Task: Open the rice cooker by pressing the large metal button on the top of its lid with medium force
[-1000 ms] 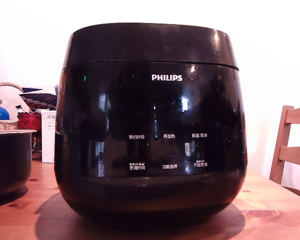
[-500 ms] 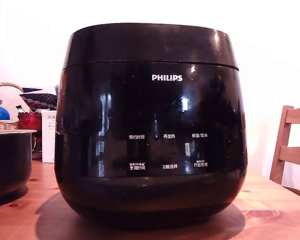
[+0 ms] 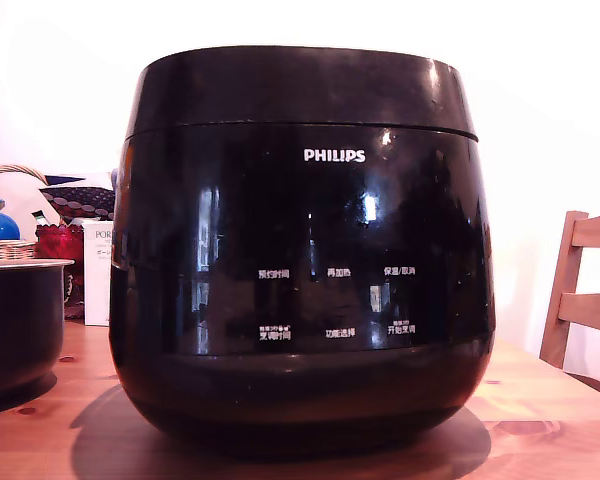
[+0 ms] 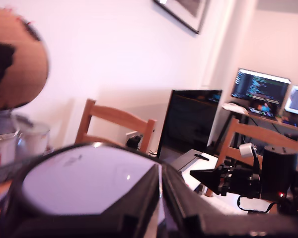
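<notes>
The rice cooker (image 3: 300, 250), glossy black with a white PHILIPS logo, fills the exterior view and stands on a wooden table (image 3: 540, 400). Its lid (image 3: 300, 88) is down, flush on the body. The top of the lid and the metal button are hidden in that view, and no gripper shows there. In the wrist view the lid's rounded top (image 4: 74, 183) lies close below the camera, shining pale with reflected light. I cannot make out the button on it. My gripper (image 4: 160, 171) is over the lid, its two dark fingers together with only a thin slit between them.
A smaller dark pot with a pale rim (image 3: 20, 320) stands at the exterior view's left, with a basket (image 3: 5, 248) and a white box (image 3: 95, 272) behind it. A wooden chair (image 3: 585, 295) is at the right. The wrist view shows a chair (image 4: 114, 121), a black screen (image 4: 188, 121) and another black device (image 4: 248, 178).
</notes>
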`<move>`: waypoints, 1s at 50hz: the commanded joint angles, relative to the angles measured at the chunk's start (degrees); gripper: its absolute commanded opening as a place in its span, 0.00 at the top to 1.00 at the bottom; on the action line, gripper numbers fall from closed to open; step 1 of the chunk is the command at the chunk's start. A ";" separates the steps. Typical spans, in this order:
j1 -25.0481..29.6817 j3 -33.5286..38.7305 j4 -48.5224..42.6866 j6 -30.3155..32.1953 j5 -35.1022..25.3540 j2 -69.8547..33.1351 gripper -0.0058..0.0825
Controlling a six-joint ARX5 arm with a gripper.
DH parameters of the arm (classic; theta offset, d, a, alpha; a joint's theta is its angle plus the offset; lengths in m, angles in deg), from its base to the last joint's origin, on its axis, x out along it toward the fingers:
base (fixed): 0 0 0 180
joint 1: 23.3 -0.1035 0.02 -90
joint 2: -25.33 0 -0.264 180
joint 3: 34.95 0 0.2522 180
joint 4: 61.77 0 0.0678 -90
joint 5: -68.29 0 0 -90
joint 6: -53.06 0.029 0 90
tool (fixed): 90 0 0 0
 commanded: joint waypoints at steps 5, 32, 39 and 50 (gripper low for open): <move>4.90 -2.21 1.18 4.26 3.37 -4.24 0.96; 23.06 -11.17 3.63 14.99 18.49 -26.97 0.96; 25.22 -12.63 3.50 17.49 22.27 -31.91 0.96; 26.62 -12.74 3.52 19.30 24.00 -35.63 0.96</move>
